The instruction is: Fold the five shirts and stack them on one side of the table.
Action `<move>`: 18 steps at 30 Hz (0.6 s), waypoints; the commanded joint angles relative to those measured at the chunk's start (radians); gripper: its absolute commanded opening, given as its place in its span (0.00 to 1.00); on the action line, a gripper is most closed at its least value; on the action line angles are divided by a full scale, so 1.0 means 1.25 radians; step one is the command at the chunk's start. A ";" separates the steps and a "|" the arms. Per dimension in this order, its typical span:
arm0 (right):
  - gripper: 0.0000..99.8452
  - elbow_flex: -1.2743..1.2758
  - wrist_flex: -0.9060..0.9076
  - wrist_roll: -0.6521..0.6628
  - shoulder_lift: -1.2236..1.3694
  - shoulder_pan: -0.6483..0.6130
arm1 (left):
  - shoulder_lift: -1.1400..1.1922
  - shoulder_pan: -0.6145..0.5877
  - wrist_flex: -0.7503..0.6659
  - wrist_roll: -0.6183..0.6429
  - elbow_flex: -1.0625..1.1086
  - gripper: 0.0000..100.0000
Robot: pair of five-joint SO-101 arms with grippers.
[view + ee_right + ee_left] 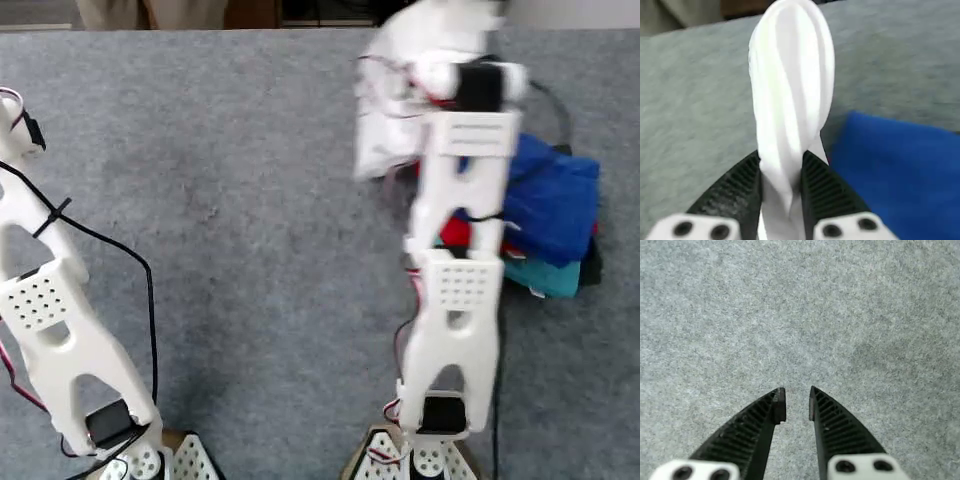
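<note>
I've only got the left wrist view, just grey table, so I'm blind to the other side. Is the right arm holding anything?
Observer: Yes. The right pincer is shut on a white shirt, bunched up.
Operator: Any shirts piled yet?
Observer: Yes: a blue shirt lies atop others, beside the right arm.
Operator: What's beneath it?
Observer: Edges of red cloth and teal cloth show under it.

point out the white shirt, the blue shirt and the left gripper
white shirt (790, 90), right wrist view, middle of the bunched cloth
blue shirt (555, 200), high view, middle of its top face
left gripper (797, 404), left wrist view, midway between its fingertips
</note>
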 commanded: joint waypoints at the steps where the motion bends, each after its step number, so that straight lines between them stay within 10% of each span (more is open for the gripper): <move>1: 0.00 0.013 0.012 0.049 -0.084 0.116 | -0.055 -0.005 0.010 -0.007 -0.009 0.10; 18: 0.06 0.802 0.010 0.056 -0.350 0.390 | -0.055 0.012 0.010 -0.002 -0.002 0.10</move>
